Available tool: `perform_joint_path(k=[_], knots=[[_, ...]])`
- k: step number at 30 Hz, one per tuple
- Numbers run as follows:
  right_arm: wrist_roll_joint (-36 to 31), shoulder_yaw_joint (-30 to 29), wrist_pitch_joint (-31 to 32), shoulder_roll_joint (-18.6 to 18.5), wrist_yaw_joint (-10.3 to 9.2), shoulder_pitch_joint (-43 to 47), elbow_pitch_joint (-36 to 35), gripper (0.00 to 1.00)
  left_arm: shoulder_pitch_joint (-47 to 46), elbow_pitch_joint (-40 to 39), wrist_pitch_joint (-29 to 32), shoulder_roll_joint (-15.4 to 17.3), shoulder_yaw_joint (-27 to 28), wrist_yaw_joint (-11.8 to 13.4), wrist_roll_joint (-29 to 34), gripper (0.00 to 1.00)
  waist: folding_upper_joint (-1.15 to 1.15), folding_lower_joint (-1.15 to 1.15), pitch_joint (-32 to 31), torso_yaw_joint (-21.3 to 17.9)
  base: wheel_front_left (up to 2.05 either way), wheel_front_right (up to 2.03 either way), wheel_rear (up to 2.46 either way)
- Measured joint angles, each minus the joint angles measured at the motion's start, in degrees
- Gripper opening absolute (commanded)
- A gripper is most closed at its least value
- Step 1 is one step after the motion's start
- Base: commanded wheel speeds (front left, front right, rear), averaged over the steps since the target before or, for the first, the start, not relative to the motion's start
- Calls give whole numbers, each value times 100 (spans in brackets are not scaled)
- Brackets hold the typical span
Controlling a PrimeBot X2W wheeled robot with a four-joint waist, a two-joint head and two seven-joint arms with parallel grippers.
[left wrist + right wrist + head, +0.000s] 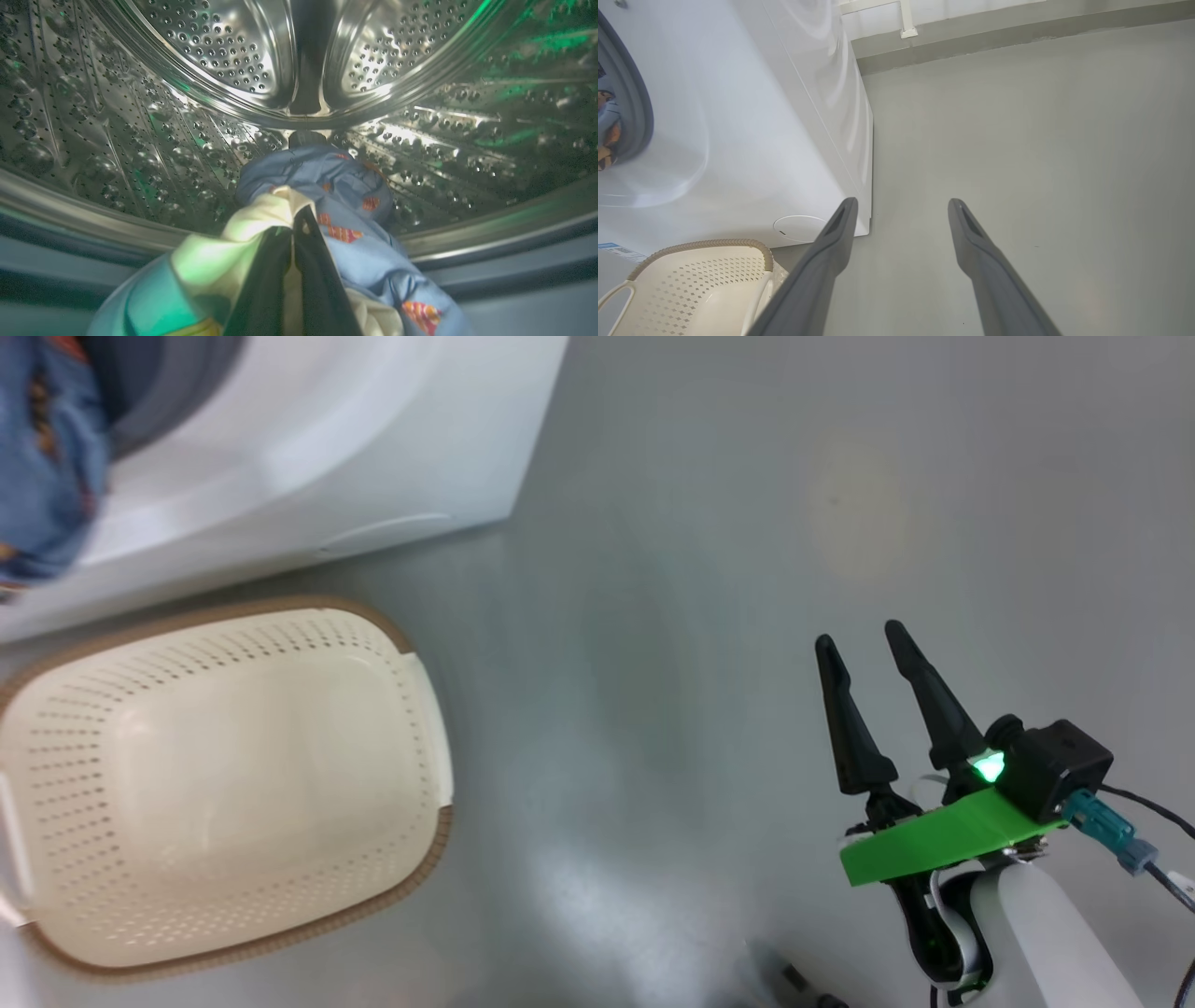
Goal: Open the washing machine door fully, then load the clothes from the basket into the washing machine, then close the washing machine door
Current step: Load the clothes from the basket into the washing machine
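Observation:
In the left wrist view my left gripper (295, 212) is shut on the clothes (345, 200), a light blue bundle with orange figures, reaching over the grey rubber ring into the perforated steel drum (140, 140) of the washing machine (308, 439). The head view shows a blue fold of clothes (42, 467) at the machine's opening. Below the machine on the floor, the cream basket (224, 784) holds nothing. My right gripper (864, 639) hovers open over bare floor, right of the basket (691, 284) and the machine (738, 116). The washing machine door is out of view.
Grey floor (709, 569) stretches to the right of the machine and basket. A wall base with a white strip (906, 23) runs along the far side in the right wrist view. A small round cover (798, 228) sits low on the machine's front.

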Motion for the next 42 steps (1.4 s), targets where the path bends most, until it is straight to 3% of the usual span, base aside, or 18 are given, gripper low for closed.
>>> perform_joint_path(k=[12,25,30,31,32,42], knots=[[220,221,-148,3,4,-304,155,100,-1143,341,-775,309,-3,158,522,0,0,0,604,-407,0,0,0],[323,336,-156,5,4,-510,182,100,-2263,881,-2937,495,-138,188,1287,0,0,1,1045,-658,0,0,0],[323,341,-156,8,4,-510,183,100,-2418,1301,-3058,455,-211,92,1319,0,0,0,1072,-655,0,0,0],[323,342,-156,7,4,-510,185,100,-2418,1379,-3058,443,-231,87,1321,37,0,1,1071,-647,0,0,0],[323,342,-156,8,4,-510,188,100,-2418,1462,-3054,422,-231,87,1316,100,0,0,1069,-638,0,0,0],[310,230,-157,7,4,-514,242,100,-2359,1863,-3048,159,-410,-43,1252,100,0,0,937,-445,0,0,0]])
